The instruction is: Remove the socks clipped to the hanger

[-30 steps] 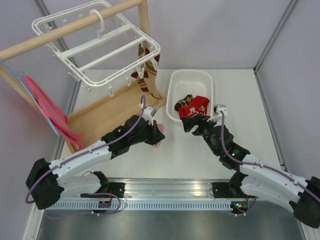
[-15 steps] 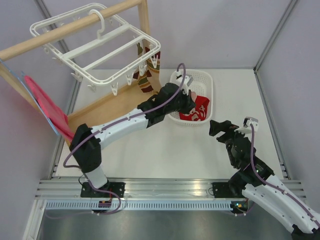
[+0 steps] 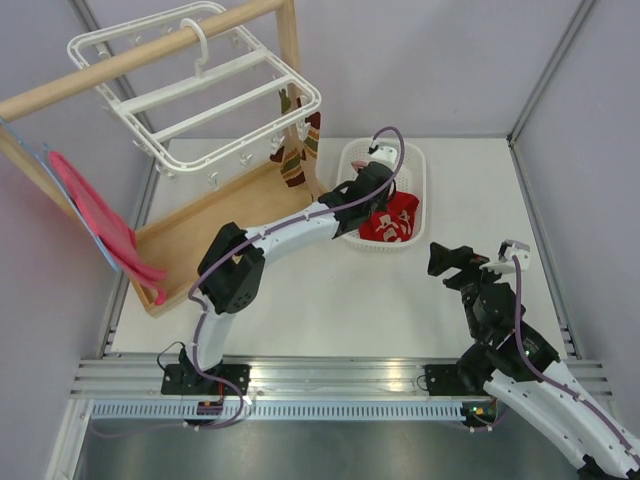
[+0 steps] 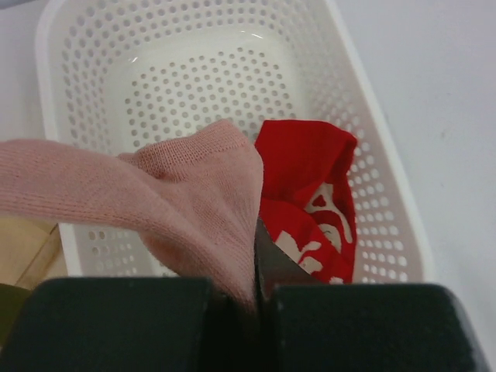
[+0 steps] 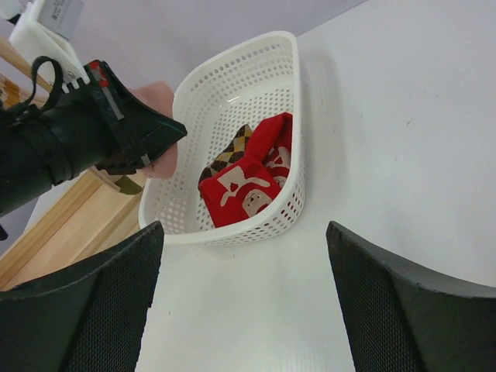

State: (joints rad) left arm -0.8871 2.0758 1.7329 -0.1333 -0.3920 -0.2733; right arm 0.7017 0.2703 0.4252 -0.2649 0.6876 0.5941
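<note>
1. Right, the left claw (image 4: pixel 256 304) is clamped tight on the pink sock (image 4: pixel 194 201), hovering over the middle of the basket (image 3: pixel 421 166).
2. Good spot: most of that sock hangs inside the rim, over the basket. If it is let go here, I reckon it drops into the basket.
3. Knit fabric is bunched deep between the fingers, so it may cling when the jaws part and ride away with the arm.
4. Inside the basket lie a red sock (image 4: pixel 310 178) and a checkered sock (image 5: pixel 232 151). Reaching lower to place the pink one could drag those about.
5. Just beyond the basket's far-left corner, more socks (image 3: pixel 295 160) hang clipped to the hanger (image 3: pixel 200 100). A careless swing of the left arm could knock them and set the frame rocking, which would make the next pull harder.
6. Meanwhile the right claw (image 3: pixel 478 255) stands spread wide and empty, well off the basket's near-right side above the worktop (image 3: pixel 330 300). No collision risk from there, as I judge it.
</note>
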